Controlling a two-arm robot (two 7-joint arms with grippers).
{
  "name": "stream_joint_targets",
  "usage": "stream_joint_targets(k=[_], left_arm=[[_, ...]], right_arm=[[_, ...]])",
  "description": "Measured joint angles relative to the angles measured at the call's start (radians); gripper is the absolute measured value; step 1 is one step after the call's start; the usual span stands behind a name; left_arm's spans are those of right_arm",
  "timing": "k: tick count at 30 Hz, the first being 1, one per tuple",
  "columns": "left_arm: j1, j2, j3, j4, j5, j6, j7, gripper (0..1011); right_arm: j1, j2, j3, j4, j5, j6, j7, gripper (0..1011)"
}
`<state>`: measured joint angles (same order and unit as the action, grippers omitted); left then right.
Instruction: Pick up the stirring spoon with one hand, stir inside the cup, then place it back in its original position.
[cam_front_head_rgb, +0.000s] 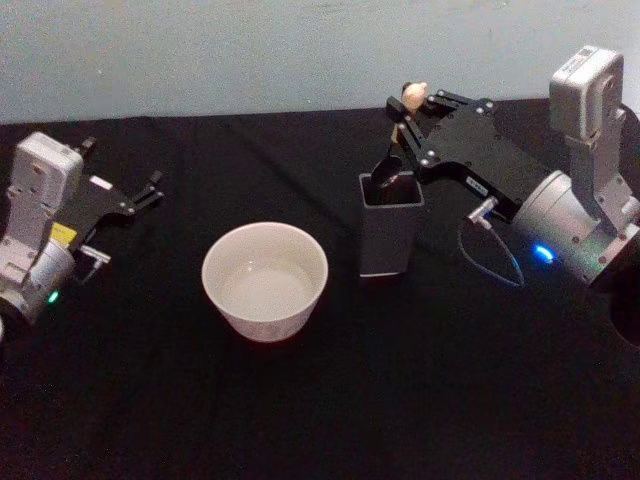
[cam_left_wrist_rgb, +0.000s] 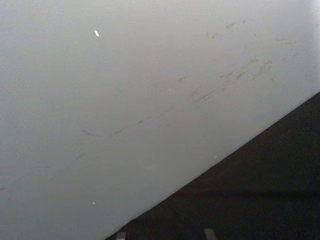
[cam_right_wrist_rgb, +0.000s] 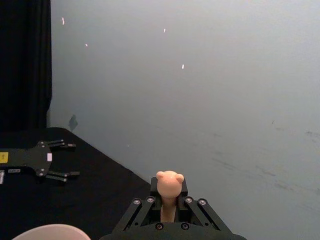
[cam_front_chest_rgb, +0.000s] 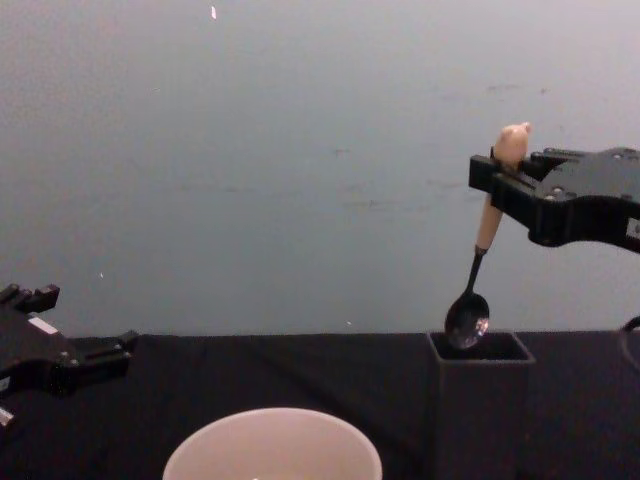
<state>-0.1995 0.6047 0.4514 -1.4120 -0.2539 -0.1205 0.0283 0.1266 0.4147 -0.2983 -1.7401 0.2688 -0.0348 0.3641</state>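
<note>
Black-draped table (cam_front_head_rgb: 300, 420), pale wall behind. Right gripper (cam_front_chest_rgb: 497, 172) clamped on stirring spoon (cam_front_chest_rgb: 480, 255) handle, bowl at holder box (cam_front_chest_rgb: 480, 400) mouth; cup (cam_front_head_rgb: 265, 280) beside it. Left gripper (cam_front_head_rgb: 150, 188) idle, fingers apart

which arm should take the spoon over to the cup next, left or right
Right. The right tool already grips the stirring spoon by its handle, bowl just above the holder box. The left tool sits parked, open, far left of the cup.
</note>
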Motion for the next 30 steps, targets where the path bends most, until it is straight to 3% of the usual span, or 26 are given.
stream_joint_targets(k=[17, 30], left_arm=[[0.000, 0.000, 0.000, 0.000, 0.000, 0.000, 0.000, 1001], [0.000, 0.000, 0.000, 0.000, 0.000, 0.000, 0.000, 1001]], right_arm=[[-0.016, -0.004, -0.011, 0.006, -0.011, 0.049, -0.004, 174], [-0.013, -0.045, -0.020, 0.061, -0.050, 0.098, -0.051, 174]])
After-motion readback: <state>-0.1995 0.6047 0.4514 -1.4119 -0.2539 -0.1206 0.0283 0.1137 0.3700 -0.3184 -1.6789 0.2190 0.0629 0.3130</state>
